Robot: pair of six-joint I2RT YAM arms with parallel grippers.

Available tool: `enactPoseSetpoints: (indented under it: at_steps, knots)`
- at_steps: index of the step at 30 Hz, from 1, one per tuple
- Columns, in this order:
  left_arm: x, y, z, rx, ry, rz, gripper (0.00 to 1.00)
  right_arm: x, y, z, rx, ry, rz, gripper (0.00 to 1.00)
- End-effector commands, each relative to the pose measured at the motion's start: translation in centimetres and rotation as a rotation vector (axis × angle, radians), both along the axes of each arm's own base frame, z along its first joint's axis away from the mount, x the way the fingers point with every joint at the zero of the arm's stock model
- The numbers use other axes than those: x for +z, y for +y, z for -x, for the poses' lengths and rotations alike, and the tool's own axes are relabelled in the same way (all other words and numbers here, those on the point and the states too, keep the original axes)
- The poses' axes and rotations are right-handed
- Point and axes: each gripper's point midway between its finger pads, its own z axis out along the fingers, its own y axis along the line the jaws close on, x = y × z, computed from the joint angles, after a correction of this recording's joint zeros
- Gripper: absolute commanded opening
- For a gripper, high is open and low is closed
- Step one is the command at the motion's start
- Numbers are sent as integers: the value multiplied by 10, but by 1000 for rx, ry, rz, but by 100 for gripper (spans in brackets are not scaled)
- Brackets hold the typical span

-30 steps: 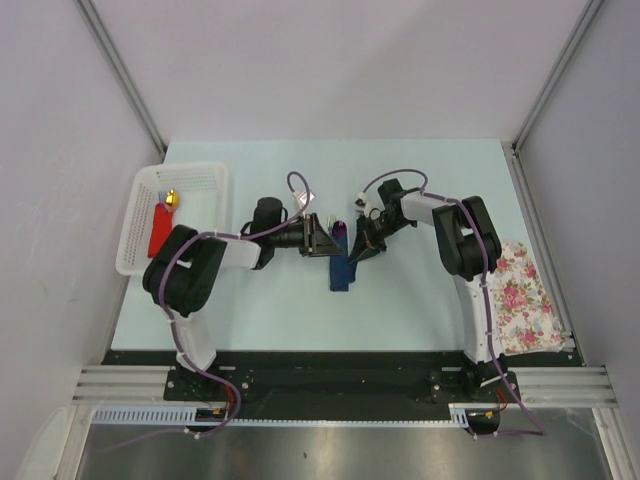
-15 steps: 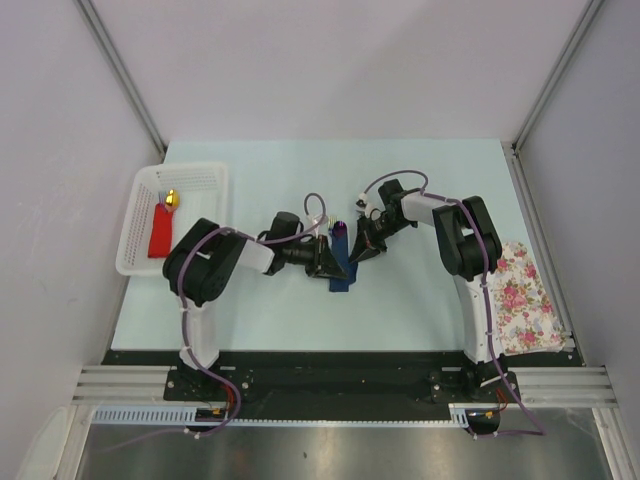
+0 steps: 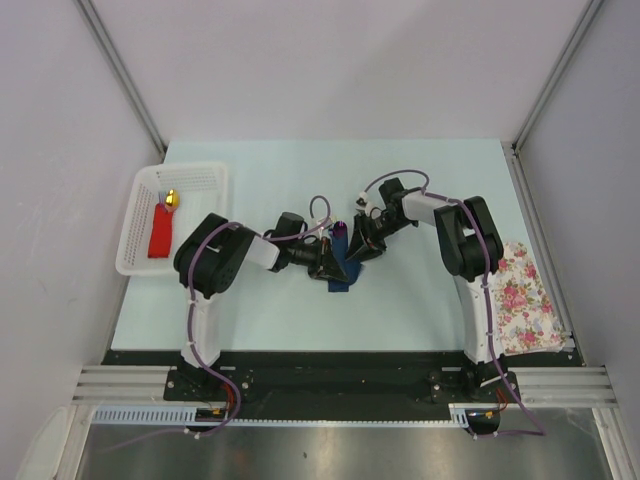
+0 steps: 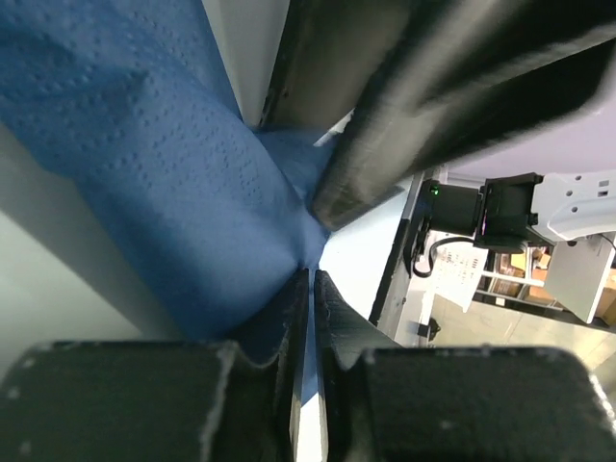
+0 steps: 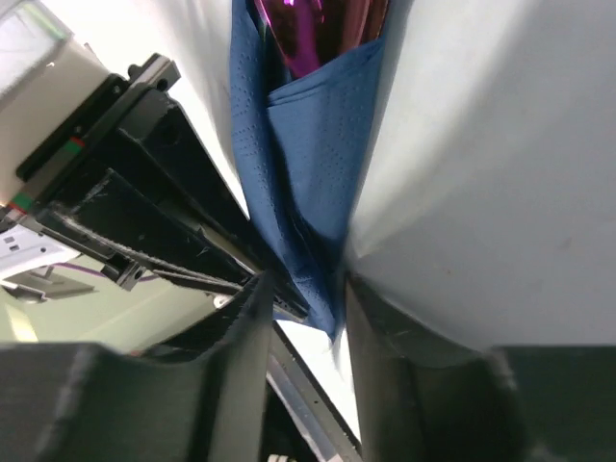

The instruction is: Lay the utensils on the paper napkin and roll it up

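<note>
Worktop (image 3: 420,300): pale blue-green, matt, set in a bay of plain grey-white walls (image 3: 330,70) with slanted aluminium posts (image 3: 120,70) at the back corners. A black and metal rail (image 3: 330,385) at the near edge carries both arm bases.

The paper napkin (image 3: 339,272) lies at mid-worktop, wrapped into a narrow navy roll running near to far. The utensils (image 3: 340,231) sit inside it, and only their shiny purple ends (image 5: 322,34) show at the far opening.

Left pincer (image 3: 327,262): at the roll's left side, fingers pressed almost together, nipping a fold of the napkin (image 4: 164,173) at the tips (image 4: 310,284).

Right pincer (image 3: 358,250): at the roll's right side, fingers close together astride the roll's tapered end (image 5: 306,298), each touching the paper (image 5: 308,173).

Left edge: white basket (image 3: 135,255) holding a red flat object (image 3: 160,232) and a gold spoon (image 3: 172,198) (well apart from the roll). Right edge: floral cloth (image 3: 522,300), partly under the right arm
</note>
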Motion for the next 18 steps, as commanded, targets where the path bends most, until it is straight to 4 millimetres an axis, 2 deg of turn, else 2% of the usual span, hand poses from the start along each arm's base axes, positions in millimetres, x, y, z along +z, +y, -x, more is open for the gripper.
enactPoseSetpoints:
  at_steps: [1,4,5,8,11,14,18]
  knots:
    - [-36,10,4,12,-17,-120,12,-4,-13,-21,-31,-107,92,43]
    - [-36,11,5,8,-22,-121,11,0,-9,-28,-32,-129,94,44]
    - [-36,11,5,8,-22,-121,11,-6,-10,-27,-30,-120,112,44]
    - [-36,11,4,8,-31,-119,11,-13,-7,-29,-12,-141,151,53]
    - [-34,11,4,4,-41,-115,11,-27,-5,-30,-4,-153,212,54]
    - [-34,10,4,0,-44,-113,11,-36,-3,-29,13,-162,273,49]
    - [-32,10,2,1,-56,-111,11,-51,-5,-22,37,-151,338,48]
